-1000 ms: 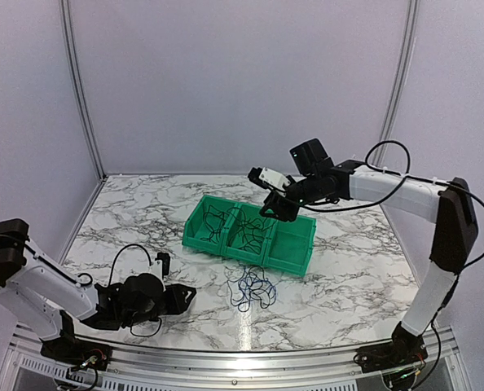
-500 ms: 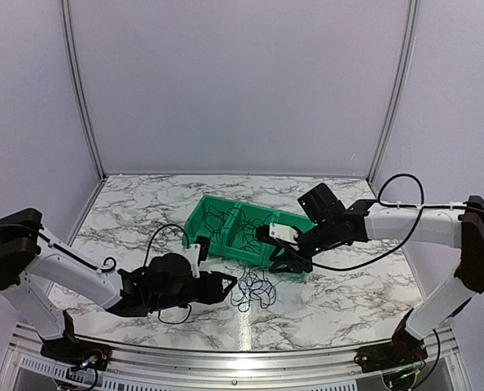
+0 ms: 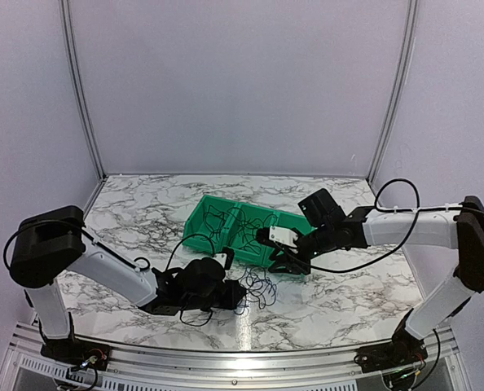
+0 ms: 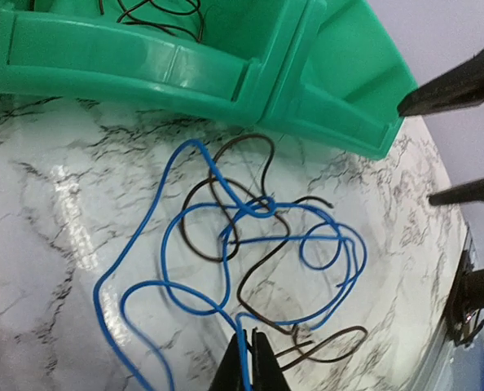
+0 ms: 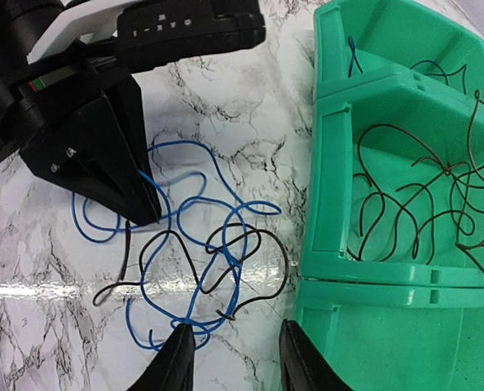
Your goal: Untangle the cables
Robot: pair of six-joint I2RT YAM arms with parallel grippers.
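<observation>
cables on table before bin, more in seemingly 2 compartments

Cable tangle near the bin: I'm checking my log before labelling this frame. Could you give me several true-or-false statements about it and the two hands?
The tangle lies on the marble table, outside the green bin. True.
The tangle holds only black cables. False: blue and black strands are knotted together.
The left hand is shut on a blue cable at the tangle's edge. True.
The right hand grips a black cable. False: it is open and grips nothing.
The green bin is empty. False: black cables lie in it.
</observation>
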